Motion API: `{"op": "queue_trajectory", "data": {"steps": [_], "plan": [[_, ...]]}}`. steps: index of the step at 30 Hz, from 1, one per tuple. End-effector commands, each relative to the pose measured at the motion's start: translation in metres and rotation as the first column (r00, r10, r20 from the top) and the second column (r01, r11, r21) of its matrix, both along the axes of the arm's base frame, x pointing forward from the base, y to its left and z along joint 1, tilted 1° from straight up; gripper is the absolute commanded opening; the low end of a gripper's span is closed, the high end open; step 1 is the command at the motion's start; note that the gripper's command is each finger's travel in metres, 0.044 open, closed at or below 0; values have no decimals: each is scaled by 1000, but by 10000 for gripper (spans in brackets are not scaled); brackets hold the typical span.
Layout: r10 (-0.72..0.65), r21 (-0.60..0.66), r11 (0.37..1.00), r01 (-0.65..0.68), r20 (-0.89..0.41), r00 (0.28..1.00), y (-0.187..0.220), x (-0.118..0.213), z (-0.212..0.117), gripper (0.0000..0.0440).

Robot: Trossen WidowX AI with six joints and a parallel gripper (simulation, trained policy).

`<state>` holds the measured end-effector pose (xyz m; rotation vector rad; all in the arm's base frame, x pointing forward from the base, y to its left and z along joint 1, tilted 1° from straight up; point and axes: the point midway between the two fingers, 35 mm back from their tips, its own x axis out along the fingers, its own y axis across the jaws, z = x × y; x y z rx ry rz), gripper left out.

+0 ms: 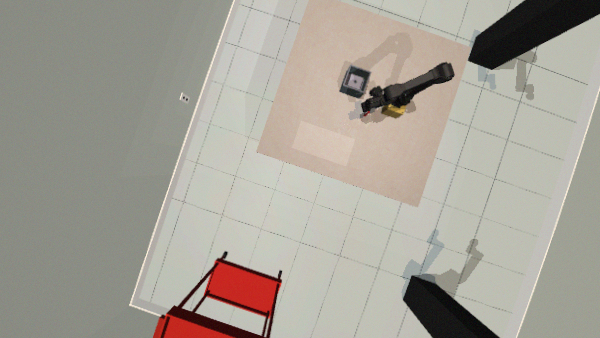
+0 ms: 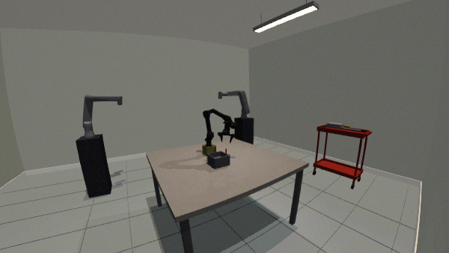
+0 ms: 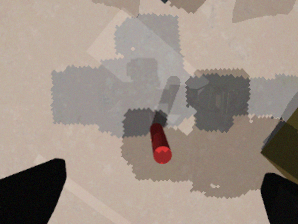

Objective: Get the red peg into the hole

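While one red peg (image 1: 366,113) (image 2: 226,150) (image 3: 160,142) was left standing on one table (image 1: 320,107) (image 2: 239,172) (image 3: 30,45), outside one open box (image 1: 355,81) (image 2: 218,160), one black gripper (image 1: 365,106) (image 2: 226,141) (image 3: 165,177) was held above, its two fingers spread wide, nothing gripped.
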<state>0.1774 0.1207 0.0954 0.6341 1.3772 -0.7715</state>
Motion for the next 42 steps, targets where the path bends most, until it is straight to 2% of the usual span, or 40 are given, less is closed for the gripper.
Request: {"op": "queue_trajectory", "data": {"steps": [1,12,23,27,32,42], "plan": [[0,-41,999,-1,-30,1000,-4,2,-11,440],[-54,-87,995,47,-75,996,-11,-1,-59,439],[-73,-46,996,72,-20,997,-5,-1,-110,433],[-78,-31,996,78,-4,997,-3,-4,-123,418],[-97,-22,995,97,-18,995,-3,-10,-134,327],[-109,14,994,110,-82,991,0,-16,-139,66]]}}
